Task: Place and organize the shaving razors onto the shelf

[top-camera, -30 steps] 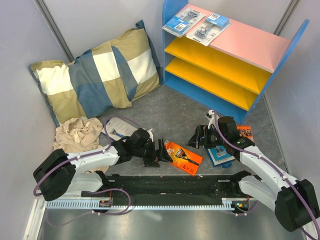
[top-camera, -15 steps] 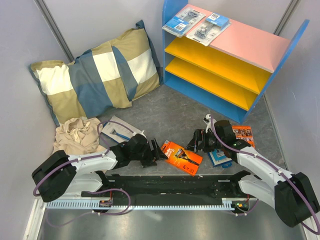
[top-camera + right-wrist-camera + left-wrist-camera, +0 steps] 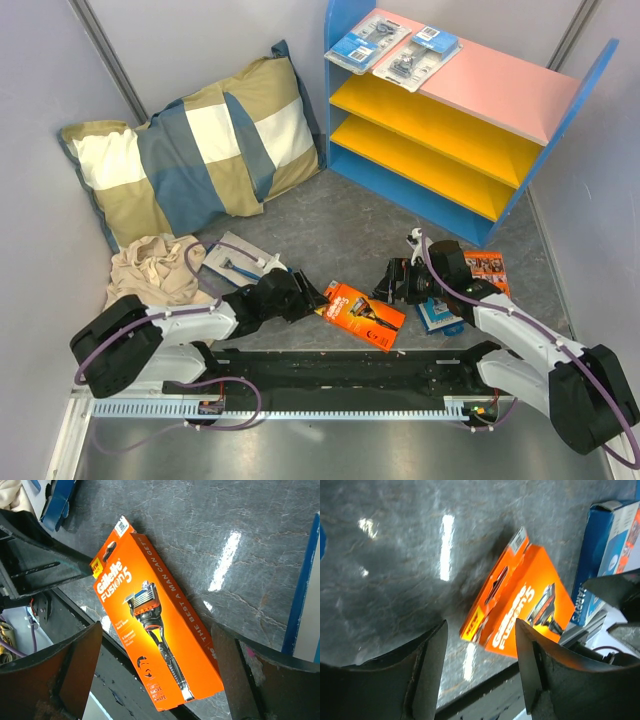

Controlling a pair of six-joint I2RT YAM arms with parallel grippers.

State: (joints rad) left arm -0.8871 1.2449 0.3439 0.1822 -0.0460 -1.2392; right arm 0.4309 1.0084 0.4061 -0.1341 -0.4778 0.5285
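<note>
An orange razor box [image 3: 365, 315] [image 3: 155, 615] [image 3: 525, 605] lies flat on the grey floor between the arms. My left gripper [image 3: 312, 297] [image 3: 480, 645] is open at the box's left end; the box's corner lies between its jaws. My right gripper [image 3: 393, 282] [image 3: 156, 630] hangs wide open just above the box's right part. The shelf [image 3: 500, 95] stands at the back right, with two blister razor packs [image 3: 366, 42] [image 3: 417, 56] on its pink top board. A blue razor box [image 3: 438, 316] [image 3: 615, 545] lies under the right arm.
A white-and-blue razor pack [image 3: 235, 262] lies behind the left arm, and an orange pack [image 3: 490, 265] lies right of the right wrist. A striped pillow [image 3: 195, 155] and a beige cloth [image 3: 155, 270] sit at the left. Grey walls close in on both sides.
My left gripper has slid forward to the orange box's left end and its jaws have narrowed. The right gripper shifted slightly at first and then held still, open.
</note>
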